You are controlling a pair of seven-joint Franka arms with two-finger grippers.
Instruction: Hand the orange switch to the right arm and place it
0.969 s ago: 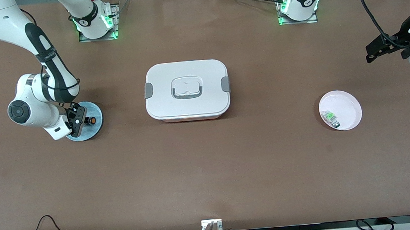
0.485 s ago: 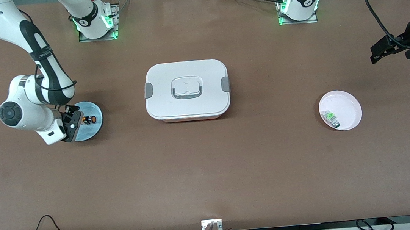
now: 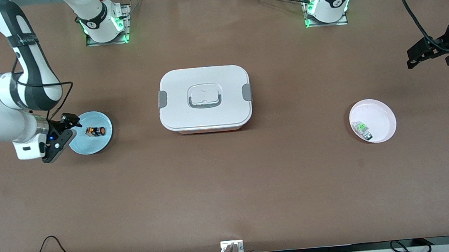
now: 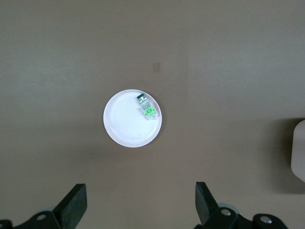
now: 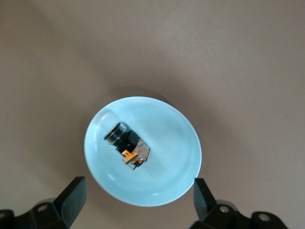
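Orange switch (image 5: pixel 128 147) lies on blue plate (image 5: pixel 181 167), clear of right gripper (image 5: pixel 136 202) spread fingers, apparently untouched; left gripper (image 4: pixel 138 207) spread, empty; snagging the rim could tip it.

Glossy blue plate (image 5: pixel 181 157), matt brown tabletop (image 3: pixel 230 183)

Brown worktop (image 3: pixel 231 192) carrying a closed white lidded box (image 3: pixel 205 99) with grey side clips at its centre. A pale blue plate (image 3: pixel 85 147) lies just beside the right end effector (image 3: pixel 58 137). A white plate (image 3: pixel 378 116) holding a small green-and-clear component (image 3: pixel 361 128) lies below the left end effector (image 3: pixel 413 56), which hangs well above it.
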